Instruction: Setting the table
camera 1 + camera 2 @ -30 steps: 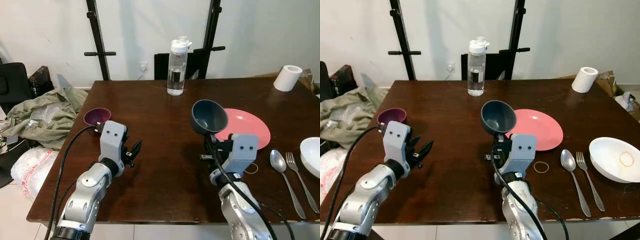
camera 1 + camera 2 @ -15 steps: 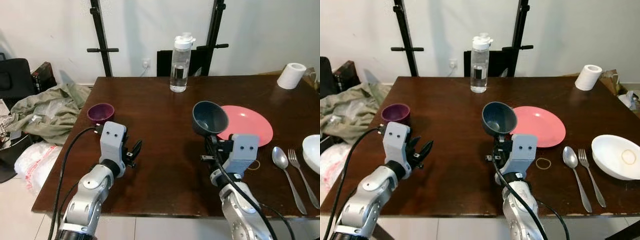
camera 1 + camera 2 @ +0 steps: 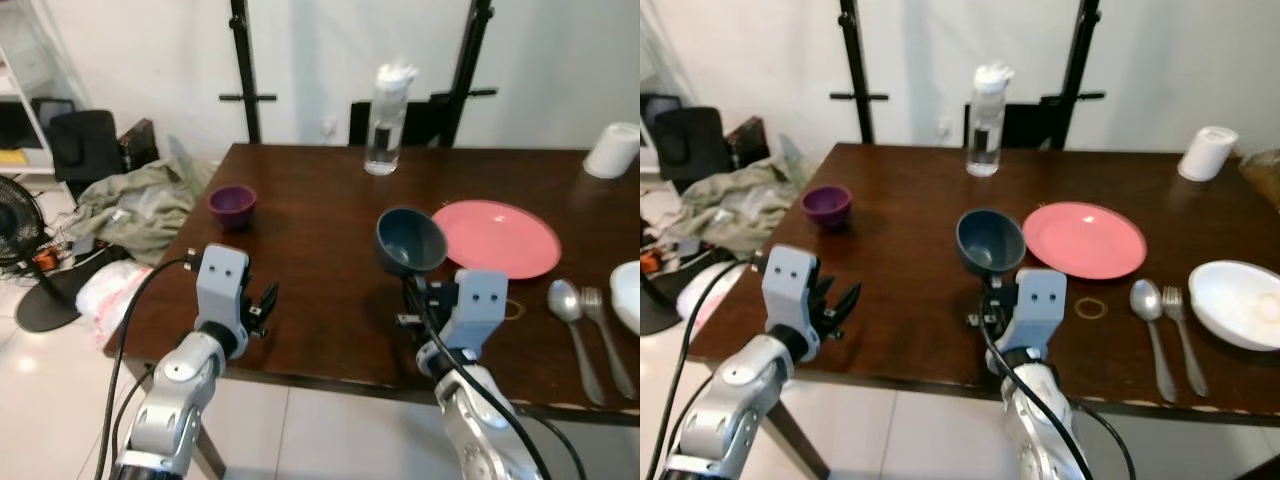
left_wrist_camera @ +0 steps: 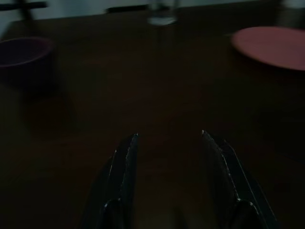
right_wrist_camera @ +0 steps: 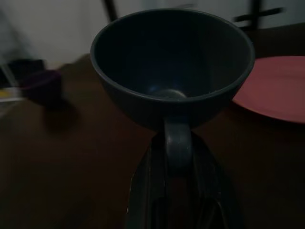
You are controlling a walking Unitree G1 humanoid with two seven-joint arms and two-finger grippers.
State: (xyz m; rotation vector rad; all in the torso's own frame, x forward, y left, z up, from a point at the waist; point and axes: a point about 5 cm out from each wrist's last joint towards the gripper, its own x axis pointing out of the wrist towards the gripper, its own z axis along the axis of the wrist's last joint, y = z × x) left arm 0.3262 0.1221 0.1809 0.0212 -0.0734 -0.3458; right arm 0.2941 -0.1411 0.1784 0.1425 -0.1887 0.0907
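Note:
My right gripper (image 3: 410,288) is shut on the handle of a dark blue-grey cup (image 3: 410,240), held tilted above the dark wooden table (image 3: 320,230); the right wrist view has the handle pinched between the fingers (image 5: 147,191) below the cup's bowl (image 5: 171,62). Just right of the cup lies a pink plate (image 3: 497,238). A small purple cup (image 3: 232,207) stands near the table's left edge. My left gripper (image 3: 262,303) hovers open over the near left corner, with nothing between its fingertips (image 4: 128,143).
A clear water bottle (image 3: 986,122) stands at the far edge. In front of the plate lies a rubber band; right of the plate lie a spoon (image 3: 1145,300), a fork (image 3: 1180,320), a white bowl (image 3: 1238,303) and a paper roll (image 3: 1206,153). On the floor, left: crumpled clothes (image 3: 140,205), a fan (image 3: 20,230).
The whole picture has shifted: the camera has drawn back and swung left, bringing the floor and fan into view. Both arms hold the same pose; the cup stays gripped.

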